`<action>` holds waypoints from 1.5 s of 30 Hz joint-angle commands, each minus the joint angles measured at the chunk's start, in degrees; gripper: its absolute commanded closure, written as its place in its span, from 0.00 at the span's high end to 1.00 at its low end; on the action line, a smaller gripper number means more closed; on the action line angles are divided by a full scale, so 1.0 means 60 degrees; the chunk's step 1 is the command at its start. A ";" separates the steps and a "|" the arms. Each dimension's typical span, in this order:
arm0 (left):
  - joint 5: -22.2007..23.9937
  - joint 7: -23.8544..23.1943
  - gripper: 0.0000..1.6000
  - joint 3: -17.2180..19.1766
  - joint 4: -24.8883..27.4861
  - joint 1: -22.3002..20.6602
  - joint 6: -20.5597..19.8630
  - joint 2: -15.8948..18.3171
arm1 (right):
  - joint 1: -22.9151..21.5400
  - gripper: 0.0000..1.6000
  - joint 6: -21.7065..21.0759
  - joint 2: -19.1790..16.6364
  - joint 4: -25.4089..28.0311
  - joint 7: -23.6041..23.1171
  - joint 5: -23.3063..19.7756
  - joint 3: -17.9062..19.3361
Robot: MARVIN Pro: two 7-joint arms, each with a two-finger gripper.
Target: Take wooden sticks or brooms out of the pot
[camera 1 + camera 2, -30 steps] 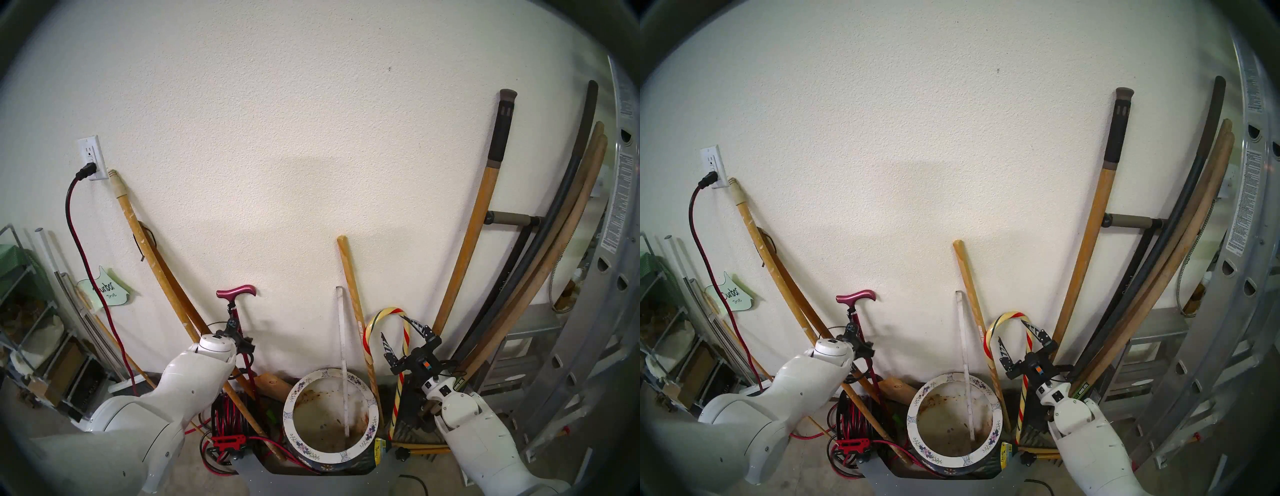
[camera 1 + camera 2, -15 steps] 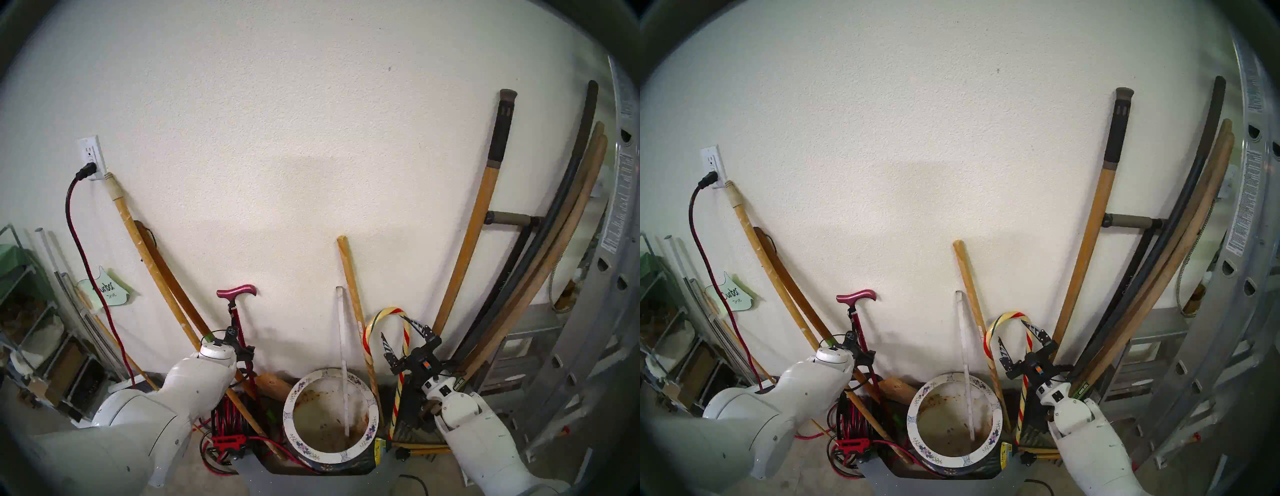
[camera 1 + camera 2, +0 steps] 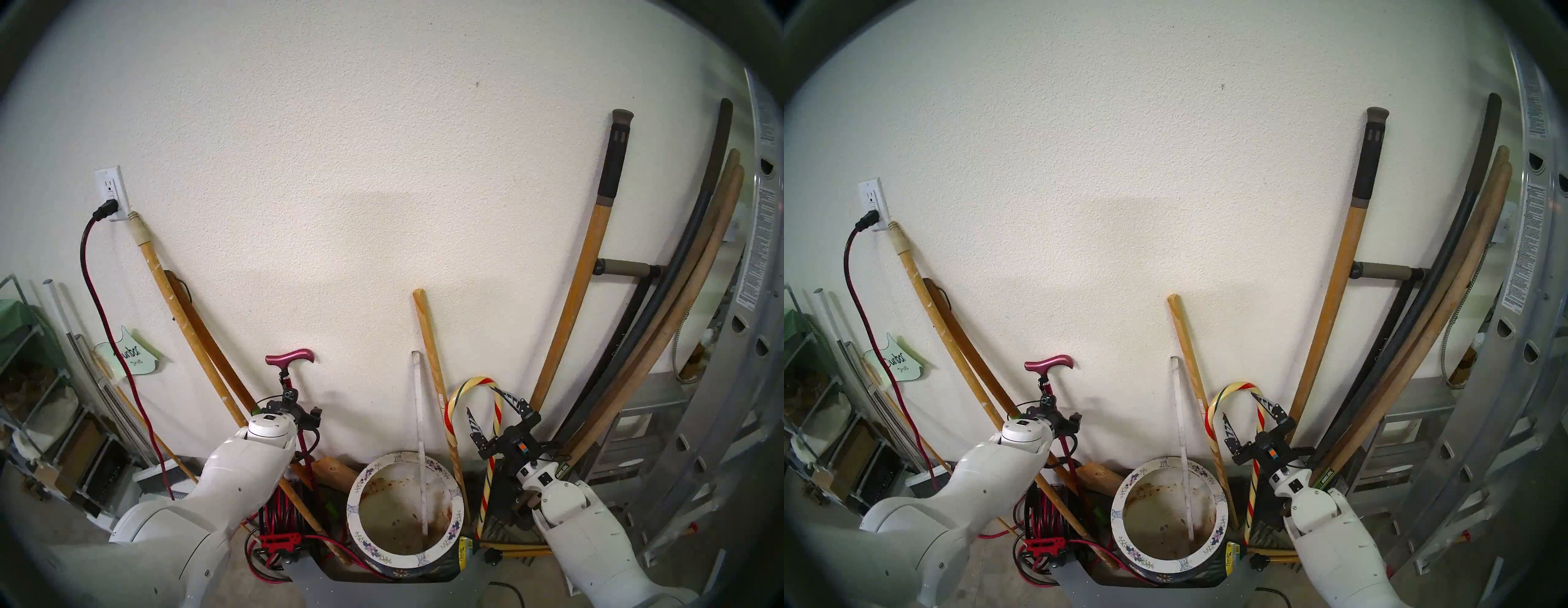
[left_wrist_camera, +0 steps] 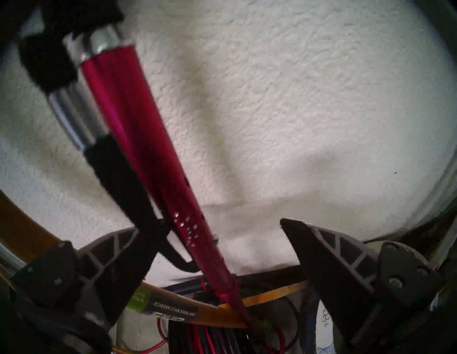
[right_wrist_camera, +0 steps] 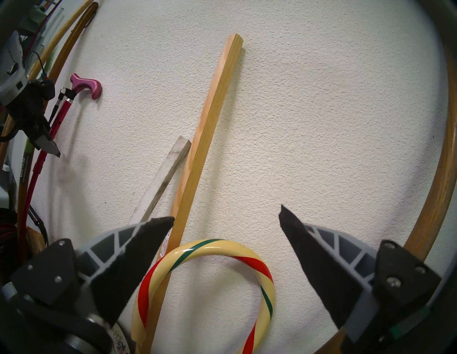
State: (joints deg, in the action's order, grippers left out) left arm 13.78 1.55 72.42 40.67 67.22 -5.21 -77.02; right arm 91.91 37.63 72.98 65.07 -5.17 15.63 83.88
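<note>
Standing between the spread left gripper [image 4: 210, 227] fingers, untouched: the magenta cane [image 4: 138, 138].

Both arms wear smooth white shells dotted with small dark screws. Thin black cables loop at the wrists. The right gripper [image 3: 497, 409] is black, with ribbed grey-backed fingers and an orange-and-blue mark.

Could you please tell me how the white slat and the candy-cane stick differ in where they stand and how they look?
The white slat stands inside the pot; the candy-cane stick stands outside it, to its right. The slat is straight, flat and plain; the candy-cane stick is hooked and round, with red and green stripes. Both lean on the wall, ungripped.
</note>
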 commanded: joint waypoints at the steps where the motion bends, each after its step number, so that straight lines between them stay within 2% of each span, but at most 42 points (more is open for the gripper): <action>1: -0.0047 0.0223 1.00 -0.0015 0.1147 0.0536 0.0059 0.0058 | 0.0000 1.00 -0.0007 -0.0005 0.0022 -0.0010 -0.0014 0.0005; 2: -0.0082 0.0278 1.00 -0.0035 0.1214 0.0561 0.0098 0.0066 | 0.0000 1.00 -0.0007 -0.0005 0.0021 -0.0010 -0.0014 0.0005; 3: -0.0097 0.0407 1.00 -0.0031 0.1698 0.0808 -0.0059 0.0147 | 0.0000 1.00 -0.0007 -0.0005 0.0022 -0.0010 -0.0014 0.0005; 6: -0.0236 0.0597 1.00 -0.0116 0.1720 0.0826 0.0038 0.0148 | 0.0000 1.00 -0.0008 -0.0006 0.0022 -0.0010 -0.0014 0.0005; 10: -0.0341 0.0965 1.00 -0.0126 0.2334 0.1158 -0.0111 0.0225 | 0.0000 1.00 -0.0008 -0.0006 0.0022 -0.0010 -0.0015 0.0005; 11: -0.0373 0.1128 1.00 -0.0119 0.2677 0.1334 -0.0259 0.0270 | 0.0001 1.00 -0.0009 -0.0006 0.0023 -0.0011 -0.0016 0.0005; 15: -0.0529 0.1491 1.00 -0.0163 0.3131 0.1580 -0.0579 0.0343 | 0.0001 1.00 -0.0010 -0.0006 0.0025 -0.0013 -0.0017 0.0005; 18: -0.0825 0.1972 1.00 -0.0289 0.3704 0.1899 -0.1152 0.0517 | 0.0002 1.00 -0.0011 -0.0006 0.0025 -0.0013 -0.0018 0.0005; 21: -0.1107 0.2492 1.00 -0.0371 0.4095 0.2213 -0.1401 0.0628 | 0.0002 1.00 -0.0011 -0.0006 0.0025 -0.0013 -0.0017 0.0005; 26: -0.1350 0.3275 1.00 -0.0346 0.4447 0.2643 -0.1463 0.0654 | 0.0002 1.00 -0.0011 -0.0006 0.0026 -0.0014 -0.0018 0.0005; 32: -0.1349 0.3980 1.00 -0.0167 0.5519 0.3327 -0.1382 0.0699 | 0.0002 1.00 -0.0013 -0.0007 0.0027 -0.0015 -0.0019 0.0005; 33: -0.1340 0.4064 1.00 -0.0134 0.5474 0.3309 -0.1192 0.0629 | 0.0002 1.00 -0.0012 -0.0006 0.0026 -0.0014 -0.0018 0.0005; 38: -0.1277 0.4317 1.00 -0.0011 0.6306 0.3553 -0.0654 0.0494 | -0.0002 1.00 -0.0004 -0.0004 0.0017 -0.0006 -0.0009 0.0004; 39: -0.1278 0.4442 1.00 0.0037 0.6691 0.3694 -0.0509 0.0462 | -0.0003 1.00 -0.0002 -0.0004 0.0016 -0.0004 -0.0008 0.0004; 41: -0.1304 0.4495 1.00 0.0032 0.6636 0.3634 -0.0364 0.0406 | -0.0003 1.00 -0.0002 -0.0004 0.0015 -0.0003 -0.0007 0.0004; 45: -0.1362 0.4841 1.00 0.0121 0.7325 0.3885 0.0063 0.0329 | -0.0005 1.00 0.0000 -0.0003 0.0012 -0.0001 -0.0004 0.0004</action>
State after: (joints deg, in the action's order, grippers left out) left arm 5.72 27.96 72.54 78.75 87.94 -8.69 -73.86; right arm 91.91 37.63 72.98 65.06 -5.16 15.65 83.88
